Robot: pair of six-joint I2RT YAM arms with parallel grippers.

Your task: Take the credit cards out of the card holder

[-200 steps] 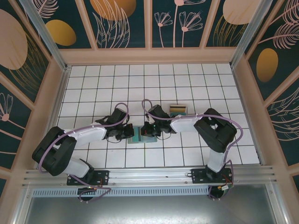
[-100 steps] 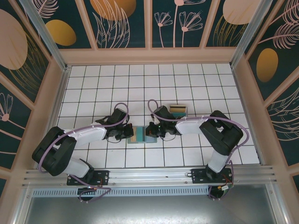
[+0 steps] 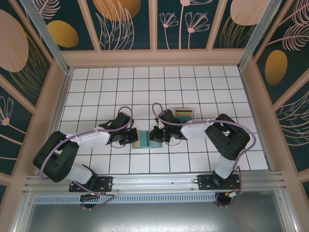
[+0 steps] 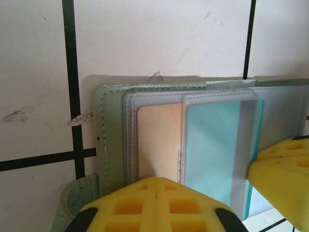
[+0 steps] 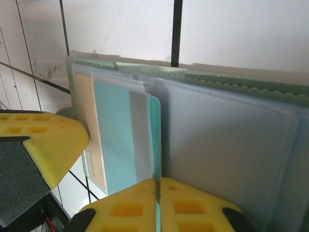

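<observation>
Right arm shifted slightly toward its own side since the frame a second earlier, so that more of the card holder [image 3: 143, 140] is uncovered; left arm unchanged.

The holder is laid open on the tiled worktop [image 3: 193, 87] between the two arms. The right claw [image 5: 157, 192] is closed on the free edge of the teal card [image 4: 212, 145], which is judged to be drawn partly out of its clear sleeve. The left claw [image 4: 157, 187] is shut at the holder's near edge; whether the panel is pinched or only pressed down cannot be told. The tan card [image 4: 159, 145] is fully sleeved. Removal is judged well under way, both visible cards remaining. No brand or lettering can be read.
</observation>
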